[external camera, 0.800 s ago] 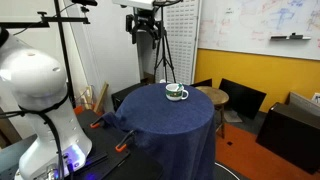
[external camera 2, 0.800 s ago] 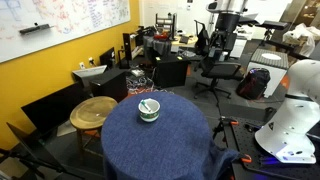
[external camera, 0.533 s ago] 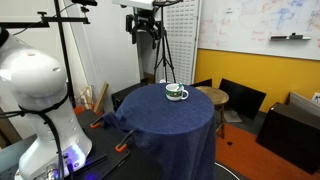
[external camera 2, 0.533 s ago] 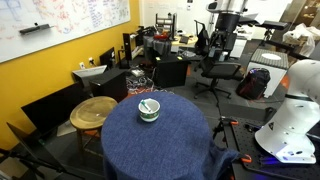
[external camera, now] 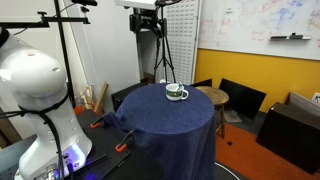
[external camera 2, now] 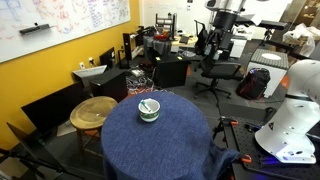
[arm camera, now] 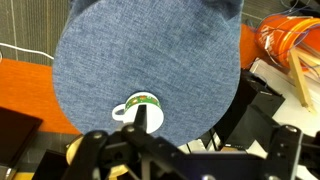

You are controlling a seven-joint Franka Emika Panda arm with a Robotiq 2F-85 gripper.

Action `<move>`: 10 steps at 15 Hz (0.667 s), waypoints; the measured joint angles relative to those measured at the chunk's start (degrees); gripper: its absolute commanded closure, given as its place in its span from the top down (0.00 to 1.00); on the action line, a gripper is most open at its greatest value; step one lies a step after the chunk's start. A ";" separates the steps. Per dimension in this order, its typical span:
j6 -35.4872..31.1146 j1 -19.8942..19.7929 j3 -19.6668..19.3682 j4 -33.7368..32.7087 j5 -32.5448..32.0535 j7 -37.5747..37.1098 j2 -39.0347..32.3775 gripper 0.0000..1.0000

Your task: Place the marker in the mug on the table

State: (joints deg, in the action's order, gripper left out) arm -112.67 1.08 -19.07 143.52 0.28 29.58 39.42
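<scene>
Wood comes first on the left in an exterior view: a small round wooden table (external camera 2: pixel 93 110) with nothing on it. Just beside it is the table (external camera 2: pixel 160 145) with the dark blue cloth. The mug (external camera 2: pixel 148 110) sits on the cloth, near one edge and not in the middle. A thin pale stick lies inside it, and I think that is the marker (external camera 2: pixel 148 104). In the wrist view the marker (arm camera: pixel 140 119) can't be made out. Further right and high up hangs the gripper (external camera 2: pixel 221 48), well apart from the mug. Its fingers look spread, and it holds nothing.

So the job looks done. What could go wrong? If the arm comes down and bumps the mug, the mug could slide off the edge. The marker could also tip out, because it is about as long as the mug is wide.
</scene>
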 measured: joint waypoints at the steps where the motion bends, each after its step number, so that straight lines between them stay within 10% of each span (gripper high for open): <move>1: -2.61 -0.03 0.00 0.27 0.00 -0.13 -0.49 1.00; 10: -27.52 -0.08 0.51 1.58 0.98 -4.33 -11.89 1.00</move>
State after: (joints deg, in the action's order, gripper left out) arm -140.19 0.99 -18.56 145.09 1.27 25.25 27.53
